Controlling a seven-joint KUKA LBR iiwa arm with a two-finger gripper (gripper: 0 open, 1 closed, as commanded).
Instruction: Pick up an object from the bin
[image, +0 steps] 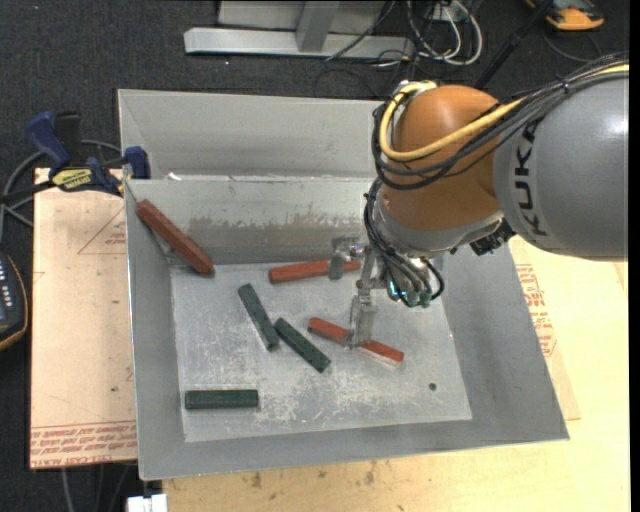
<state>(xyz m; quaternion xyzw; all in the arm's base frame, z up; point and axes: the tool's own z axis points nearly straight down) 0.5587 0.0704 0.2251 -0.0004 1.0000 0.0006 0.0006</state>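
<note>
Right of the bin's middle, on the grey floor, a flat red bar (384, 351) is laid slantwise, its left end higher in the view than its right. The bar's middle is met by the tip of the gripper (356, 338), which is lowered steeply onto it from above. Contact appears to be made, but a hold on the bar is not shown. Whether the gripper is open or closed cannot be told from this angle.

Just left of the red bar, a dark green bar (302, 344) is seen lying slantwise. A second green bar (258, 316) is placed close beside it, farther left. A third green bar (221, 399) is set apart near the front left, lying level. Behind the gripper, near the back wall, another red bar (298, 271) is laid almost level. At the back left corner a brownish-red bar (175, 238) is propped against the bin (250, 130) wall. Above all this, the arm's orange cover (440, 150) is ringed by cables.
</note>
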